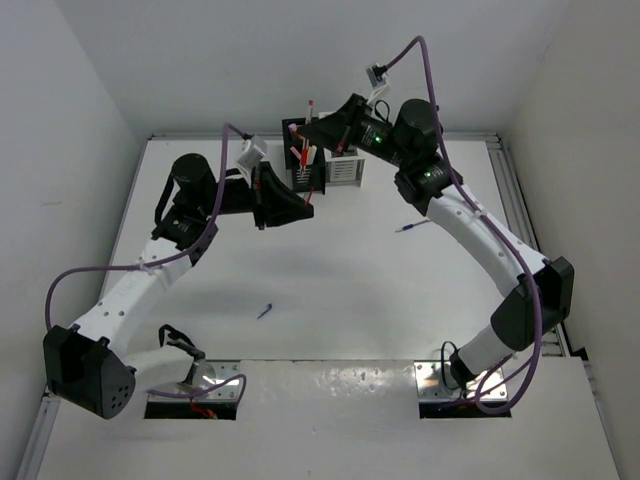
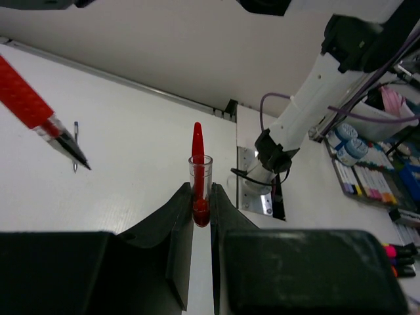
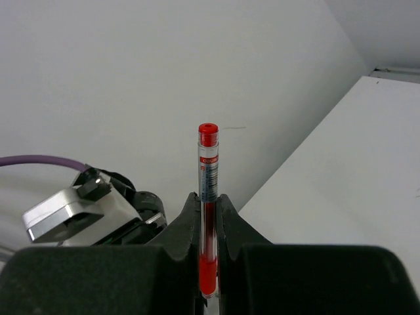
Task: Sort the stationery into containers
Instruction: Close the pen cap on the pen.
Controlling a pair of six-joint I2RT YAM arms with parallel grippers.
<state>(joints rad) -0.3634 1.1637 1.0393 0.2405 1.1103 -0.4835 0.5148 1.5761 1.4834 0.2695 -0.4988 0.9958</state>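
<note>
Your R gripper (image 3: pixel 208 203) is clamped on a clear-barrelled red-ink pen (image 3: pixel 208 157), held upright over the joined black and white slotted pen holders (image 1: pixel 347 170) at the white table's (image 1: pixel 350 290) far edge. L gripper (image 2: pixel 199 197) pinches the pen's red-clipped clear cap (image 2: pixel 197 141) nr the holders. Two small blue pens lie loose: one mid-table (image 1: pixel 265 311), one by R arm (image 1: pixel 412 227).

A white table (image 1: pixel 340 270) stands between plain white walls (image 1: pixel 250 60), with a metal rail (image 1: pixel 508 195) along the table's right edge; off the table, beyond one edge, sit two blue-capped bottles (image 2: pixel 346 143), a row of coloured markers (image 2: pixel 367 187) and something pink (image 2: pixel 394 102)
</note>
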